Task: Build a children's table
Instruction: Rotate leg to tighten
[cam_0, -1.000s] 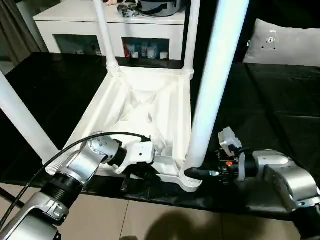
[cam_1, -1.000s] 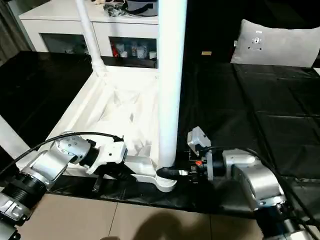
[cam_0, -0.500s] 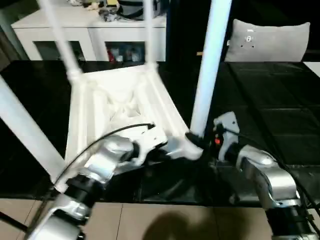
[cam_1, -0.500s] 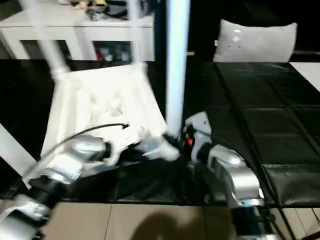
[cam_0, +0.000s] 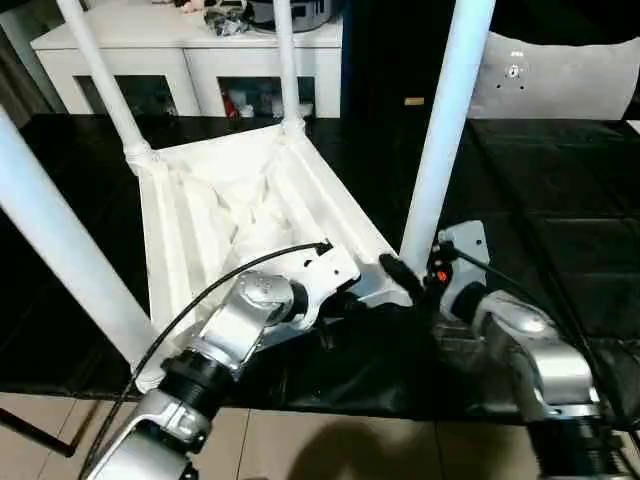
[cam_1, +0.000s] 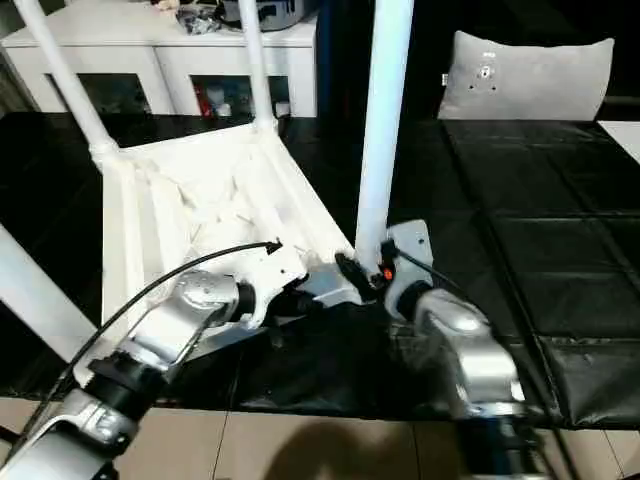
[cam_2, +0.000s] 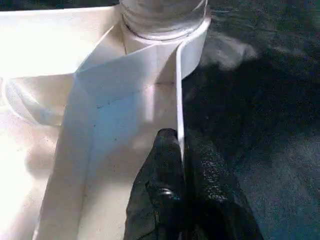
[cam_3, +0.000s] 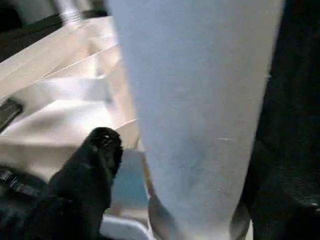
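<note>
Item: children's table (cam_0: 240, 200), white plastic, upside down on the black sheet (cam_0: 560, 180), ribbed underside up. We count four round legs standing in the corner sockets: two far legs (cam_0: 105, 80) and (cam_0: 285, 60) toward the cabinet, one near leg (cam_0: 50, 250) at our left, one near leg (cam_0: 445, 130) at our right, rising past the picture's top edge.

Left tool (cam_2: 182, 170): clenched on the thin upright rim (cam_2: 178, 95) of the tabletop, one black finger on each side of the wall, close to the corner socket (cam_2: 165, 35) that holds the near right leg. In the head view we see the silver forearm (cam_0: 245, 315) reaching in from the lower left, a black cable (cam_0: 200, 300) looping over it.

Right tool (cam_3: 185, 150): its two black fingers straddle the base of the near right leg, one finger (cam_3: 97, 150) on the table side, the other at the far side against the dark sheet. The leg sits between them; we read it as open around that leg low down, not yet gripping it, just above the socket. The right forearm (cam_0: 530, 350) comes in from the lower right.

Surroundings: white low cabinet (cam_0: 190, 50) with glass doors behind the table, small clutter on top; grey cushion (cam_0: 560, 75) at the far right; tiled floor (cam_0: 330, 450) at the near edge.
</note>
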